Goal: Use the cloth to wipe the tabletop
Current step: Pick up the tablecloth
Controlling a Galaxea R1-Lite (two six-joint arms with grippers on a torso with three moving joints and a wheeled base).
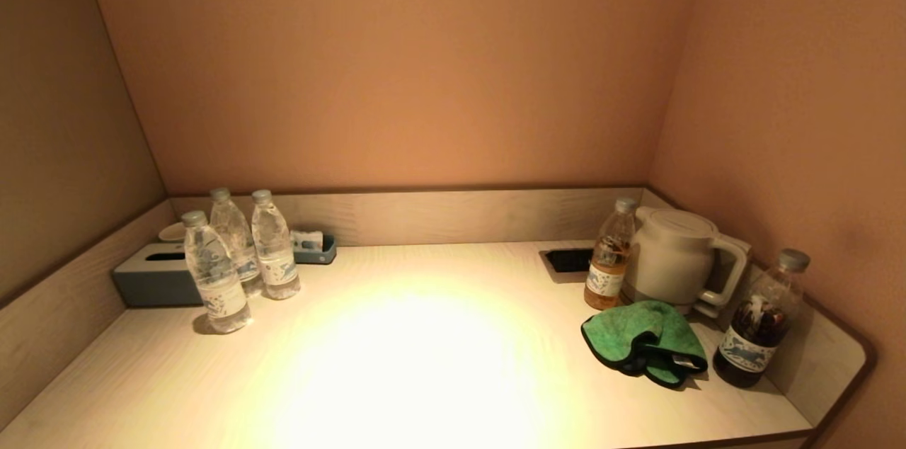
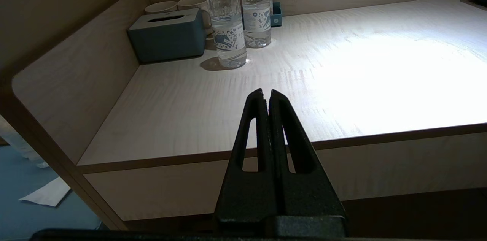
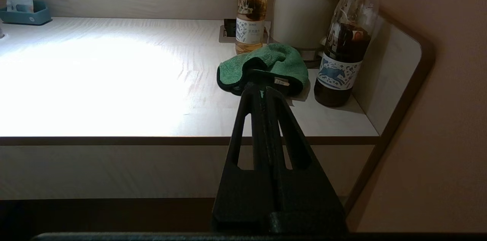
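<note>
At lower right of the head view, the green cloth point(image 1: 643, 340) lies crumpled on the pale wood tabletop point(image 1: 425, 350), untouched. It sits just in front of the white electric kettle point(image 1: 676, 256), between an amber drink bottle point(image 1: 607, 256) to its upper left and a dark drink bottle point(image 1: 761, 321) to its right; whether it touches either bottle cannot be told. At left of the same frame stand three clear water bottles point(image 1: 237, 258) beside a grey-blue tissue box point(image 1: 152, 277), with a small blue tray point(image 1: 311, 247) behind them. A recessed socket panel point(image 1: 568, 259) is set into the tabletop left of the amber bottle.

Neither arm appears in the head view. In the right wrist view, the right gripper point(image 3: 264, 91) hangs short of the table's front edge, its jaws pressed together with nothing between them, aimed at the cloth point(image 3: 264, 65), which appears just past its tips. In the left wrist view, the left gripper point(image 2: 266, 94) is likewise clenched on nothing and held before the front edge, facing the water bottles point(image 2: 237, 16); it appears parked.

Judged from this layout, the task stands at its opening step: the approach to the cloth, with no wiping begun. The next move calls for the right gripper to release its jaws, advance over the edge and descend onto the raised fold of the cloth. The dark bottle and the kettle stand close by, so a wide or skewed approach risks knocking them.
</note>
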